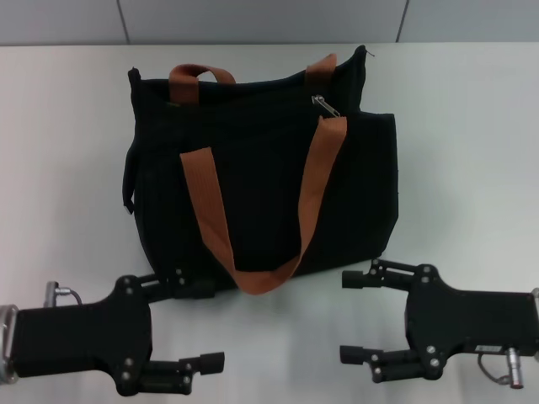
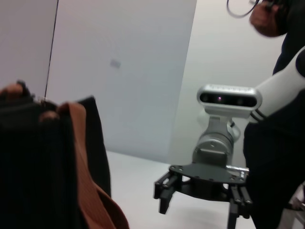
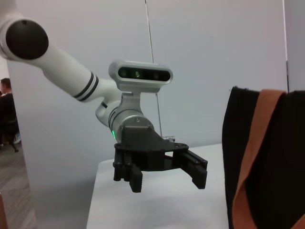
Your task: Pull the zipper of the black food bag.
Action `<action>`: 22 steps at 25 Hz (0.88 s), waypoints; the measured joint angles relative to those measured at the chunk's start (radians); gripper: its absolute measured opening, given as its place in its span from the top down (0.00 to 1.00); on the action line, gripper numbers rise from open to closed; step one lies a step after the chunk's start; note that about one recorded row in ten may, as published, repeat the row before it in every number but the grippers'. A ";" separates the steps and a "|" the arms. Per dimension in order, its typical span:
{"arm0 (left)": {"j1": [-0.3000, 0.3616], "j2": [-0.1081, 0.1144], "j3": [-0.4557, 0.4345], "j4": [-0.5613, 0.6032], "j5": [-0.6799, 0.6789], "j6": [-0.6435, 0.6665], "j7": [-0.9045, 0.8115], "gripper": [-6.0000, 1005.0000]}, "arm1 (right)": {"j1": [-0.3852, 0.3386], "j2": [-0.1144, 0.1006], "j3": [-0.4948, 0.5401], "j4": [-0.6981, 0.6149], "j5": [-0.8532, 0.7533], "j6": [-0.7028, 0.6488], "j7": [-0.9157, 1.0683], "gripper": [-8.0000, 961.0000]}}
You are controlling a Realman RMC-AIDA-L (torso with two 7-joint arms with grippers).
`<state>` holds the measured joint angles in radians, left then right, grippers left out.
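Nearest to us, our left gripper hangs low over the white table, its fingers spread wide with nothing between them, one fingertip just at the near left corner of the black food bag. Moving right, the bag sits in the middle of the table with its two orange handles; one loops down the near face, the other arches over the far top edge. Along that top edge, towards the right end, we see the silver zipper pull. Whether the teeth beside it are closed or parted we cannot tell, so this would fit a zipper waiting to be drawn as well as one already run to its end. Farther right, our right gripper hovers just off the near right corner, its fingers likewise wide apart and empty.

What could go wrong, in our judgement: the pull is small and lies close to a handle root, so a gripper may close on strap or fabric instead. The bag looks soft, and unless one gripper steadies it, a tug may drag or topple it rather than move the slider.
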<state>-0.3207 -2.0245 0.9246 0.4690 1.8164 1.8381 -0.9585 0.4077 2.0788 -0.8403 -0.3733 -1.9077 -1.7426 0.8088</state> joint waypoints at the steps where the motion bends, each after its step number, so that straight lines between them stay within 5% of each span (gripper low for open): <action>1: -0.001 -0.001 -0.001 -0.004 0.012 -0.002 0.002 0.17 | 0.003 0.001 -0.003 0.011 -0.002 0.009 -0.012 0.13; 22: 0.002 0.000 -0.009 -0.013 0.028 0.005 0.012 0.17 | 0.016 0.003 -0.006 0.039 0.001 0.020 -0.039 0.13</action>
<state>-0.3190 -2.0244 0.9157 0.4556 1.8441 1.8436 -0.9464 0.4234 2.0816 -0.8458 -0.3343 -1.9067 -1.7225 0.7702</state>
